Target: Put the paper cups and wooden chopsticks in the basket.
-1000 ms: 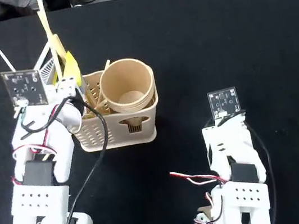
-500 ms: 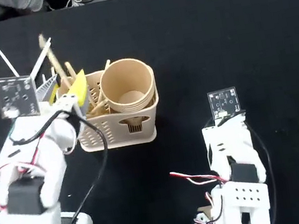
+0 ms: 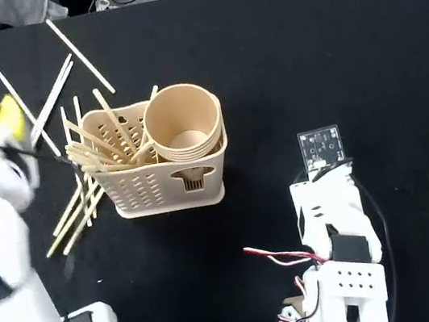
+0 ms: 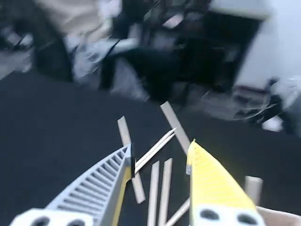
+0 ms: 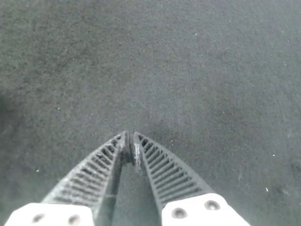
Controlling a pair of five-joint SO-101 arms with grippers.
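Beige perforated basket, tan paper cups, pale wooden chopsticks, black tabletop, white right arm

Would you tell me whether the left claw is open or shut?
Open: the left claw has its fingers well apart, gripping nothing; wooden chopsticks lie beyond.

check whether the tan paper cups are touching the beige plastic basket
Touching: the high view shows the tan paper cups seated inside the beige plastic basket, against its wall.
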